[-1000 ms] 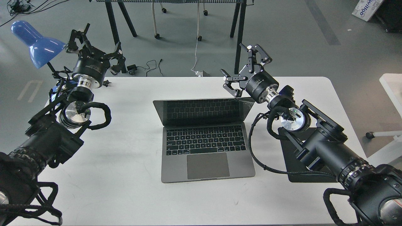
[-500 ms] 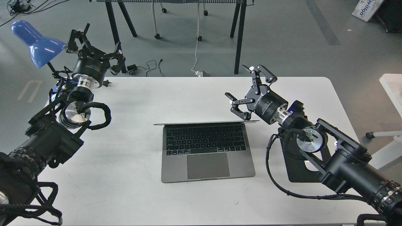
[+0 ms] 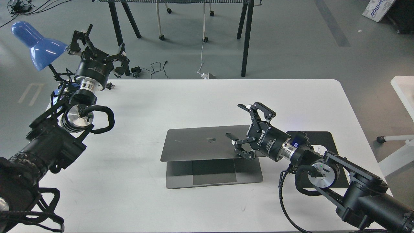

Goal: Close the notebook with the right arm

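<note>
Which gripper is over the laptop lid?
The right gripper, jaws open, at the lid's right end on the notebook. The left gripper hangs off by the blue lamp.

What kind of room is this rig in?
Probably a robotics lab or workshop. The white table stands on a bare grey floor with loose cables trailing across it, and another bench on black legs sits behind. The desk props are a laptop, a blue lamp and a white mouse on a black pad.

Bright, even overhead light; soft shadows under the right gripper [image 3: 247, 129] and notebook lid [image 3: 200, 144]; sharp focus; slight edge distortion.
</note>
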Motion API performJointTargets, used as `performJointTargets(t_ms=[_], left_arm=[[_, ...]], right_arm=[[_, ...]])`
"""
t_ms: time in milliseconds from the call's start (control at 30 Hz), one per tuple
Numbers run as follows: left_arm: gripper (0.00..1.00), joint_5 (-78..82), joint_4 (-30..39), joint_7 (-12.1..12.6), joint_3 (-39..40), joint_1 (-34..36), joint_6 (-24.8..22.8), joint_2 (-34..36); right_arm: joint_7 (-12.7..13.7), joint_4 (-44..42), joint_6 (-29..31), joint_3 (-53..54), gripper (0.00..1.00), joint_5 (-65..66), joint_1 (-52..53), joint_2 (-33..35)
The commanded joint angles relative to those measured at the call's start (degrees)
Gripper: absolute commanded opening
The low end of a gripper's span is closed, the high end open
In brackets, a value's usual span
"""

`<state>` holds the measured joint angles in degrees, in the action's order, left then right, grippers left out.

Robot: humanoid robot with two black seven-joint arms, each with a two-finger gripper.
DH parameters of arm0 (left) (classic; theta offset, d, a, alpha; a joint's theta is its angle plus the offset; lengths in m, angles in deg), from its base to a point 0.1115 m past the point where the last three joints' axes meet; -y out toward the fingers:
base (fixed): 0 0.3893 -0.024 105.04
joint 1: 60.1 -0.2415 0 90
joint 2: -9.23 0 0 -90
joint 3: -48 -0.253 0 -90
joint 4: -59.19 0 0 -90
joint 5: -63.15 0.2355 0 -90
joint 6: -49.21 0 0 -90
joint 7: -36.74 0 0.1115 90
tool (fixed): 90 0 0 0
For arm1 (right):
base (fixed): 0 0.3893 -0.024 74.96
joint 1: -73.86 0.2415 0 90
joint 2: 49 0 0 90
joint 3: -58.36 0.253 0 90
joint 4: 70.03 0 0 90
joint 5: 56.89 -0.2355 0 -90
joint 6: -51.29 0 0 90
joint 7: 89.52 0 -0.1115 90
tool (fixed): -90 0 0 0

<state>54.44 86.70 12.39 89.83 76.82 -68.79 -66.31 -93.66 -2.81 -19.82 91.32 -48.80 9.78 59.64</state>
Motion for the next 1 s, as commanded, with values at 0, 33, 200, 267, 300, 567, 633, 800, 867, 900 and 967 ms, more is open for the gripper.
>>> performJointTargets(t_ms=[0, 33, 200, 267, 300, 567, 633, 800, 867, 900, 967], left_arm=[[1.0, 0.0, 0.0, 0.0, 0.0, 0.0, 0.0, -0.1], [1.0, 0.0, 0.0, 0.0, 0.0, 0.0, 0.0, -0.1], [1.0, 0.0, 0.0, 0.0, 0.0, 0.0, 0.0, 0.0], [1.0, 0.0, 0.0, 0.0, 0.0, 0.0, 0.0, 0.0], [1.0, 0.0, 0.0, 0.0, 0.0, 0.0, 0.0, 0.0], [1.0, 0.1, 0.0, 0.0, 0.0, 0.0, 0.0, 0.0], [1.0, 0.1, 0.0, 0.0, 0.0, 0.0, 0.0, 0.0], [1.0, 0.0, 0.1, 0.0, 0.0, 0.0, 0.0, 0.0], [1.0, 0.0, 0.1, 0.0, 0.0, 0.0, 0.0, 0.0], [1.0, 0.0, 0.1, 0.0, 0.0, 0.0, 0.0, 0.0], [1.0, 0.0, 0.1, 0.0, 0.0, 0.0, 0.0, 0.0]], right_arm=[[-0.1, -1.4, -0.1, -3.6, 1.0, 1.8, -0.7, 0.3], [-0.1, -2.1, -0.1, -4.4, 1.0, 1.8, -0.9, 0.3], [-0.1, -4.7, -0.1, -5.1, 1.0, 1.9, -1.7, -0.3], [-0.1, -6.4, -0.4, -5.9, 1.0, 2.5, -1.7, -0.4], [-0.1, -7.0, -0.9, -6.6, 1.0, 2.9, -1.7, -0.4], [-0.7, -6.9, -2.2, -7.0, 1.0, 3.6, -1.8, -0.9], [-0.8, -6.7, -2.2, -6.7, 1.0, 3.6, -1.6, -0.9], [-1.0, -2.7, -1.3, -1.0, 1.0, 3.3, -1.4, -0.4], [-1.0, -0.4, -0.7, 2.7, 1.0, 3.3, -1.5, -0.1], [-1.0, 0.3, -0.5, 4.5, 1.0, 3.3, -1.5, -0.1], [-1.0, 0.8, -0.6, 8.3, 1.0, 3.3, -1.2, -0.1]])
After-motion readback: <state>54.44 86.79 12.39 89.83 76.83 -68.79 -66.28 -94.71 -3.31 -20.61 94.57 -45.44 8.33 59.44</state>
